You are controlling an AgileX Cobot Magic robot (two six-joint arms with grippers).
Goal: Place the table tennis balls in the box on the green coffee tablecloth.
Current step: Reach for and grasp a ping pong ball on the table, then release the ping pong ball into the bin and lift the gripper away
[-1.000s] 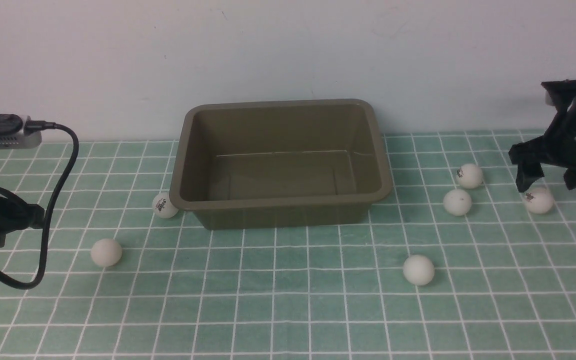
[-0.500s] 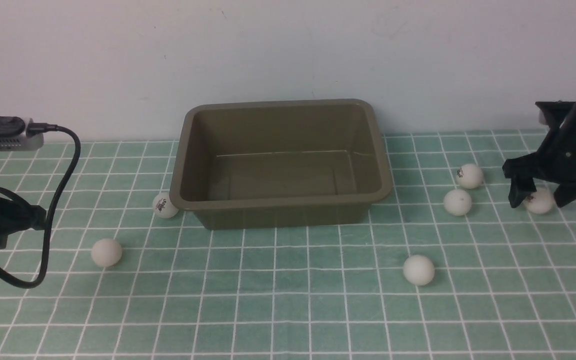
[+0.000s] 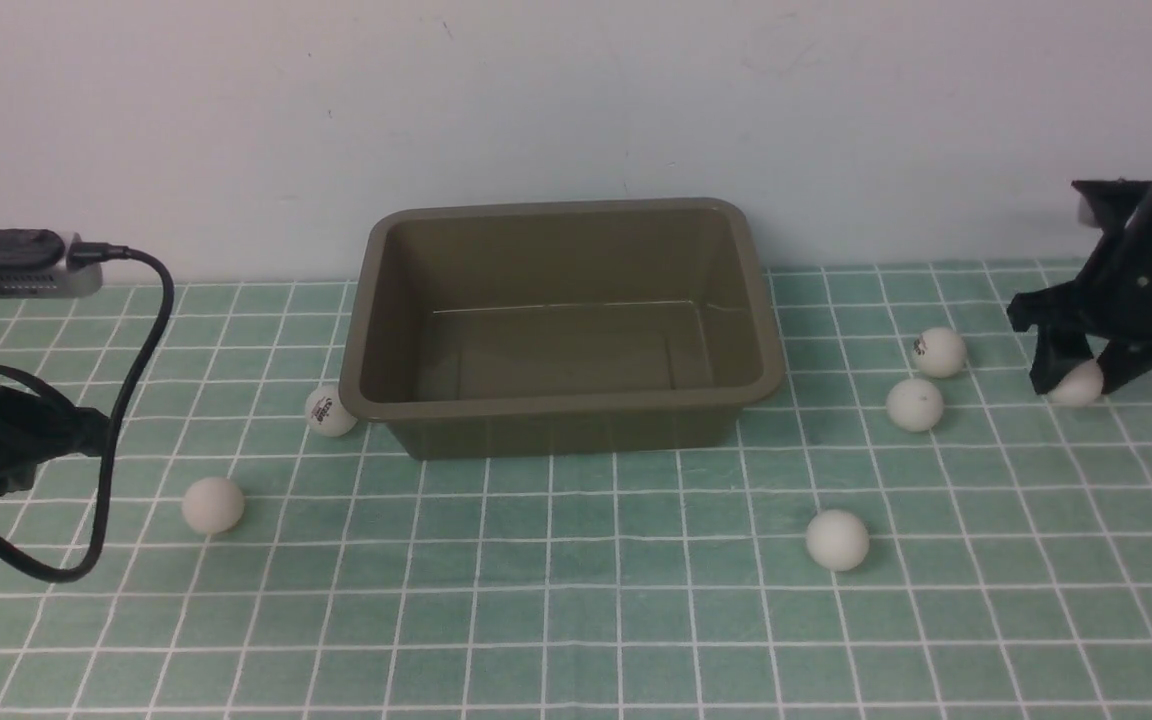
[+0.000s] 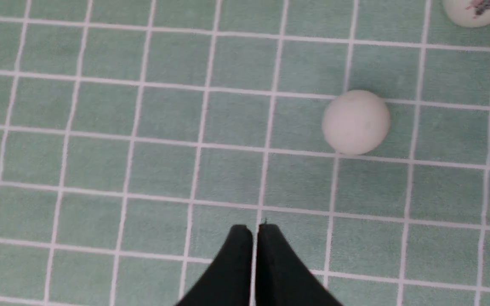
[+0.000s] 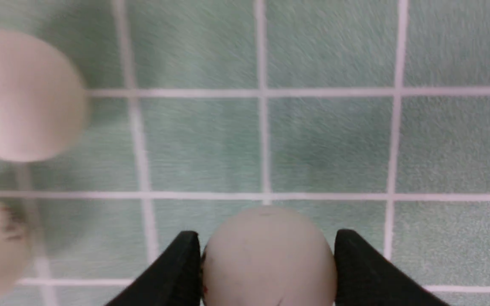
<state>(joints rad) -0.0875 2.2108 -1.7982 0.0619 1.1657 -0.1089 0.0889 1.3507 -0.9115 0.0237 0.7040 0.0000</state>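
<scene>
The olive-brown box (image 3: 561, 410) stands empty at the back middle of the green checked tablecloth (image 3: 576, 620). My right gripper (image 3: 1076, 378) at the far right is shut on a white ball (image 3: 1079, 385), also in the right wrist view (image 5: 268, 255), held just above the cloth. Two balls (image 3: 938, 352) (image 3: 914, 404) lie left of it. One ball (image 3: 837, 540) lies front right of the box. Two balls (image 3: 330, 411) (image 3: 212, 505) lie left of the box. My left gripper (image 4: 253, 231) is shut and empty over the cloth, apart from a plain ball (image 4: 355, 122).
A black cable (image 3: 106, 430) loops from the left arm over the cloth's left edge. A pale wall (image 3: 576, 100) stands right behind the box. A logo ball (image 4: 474, 10) sits at the edge of the left wrist view.
My right gripper came down around the far-right ball, closed on it and lifted it slightly. The left arm shifted a little; the other balls have not moved.
</scene>
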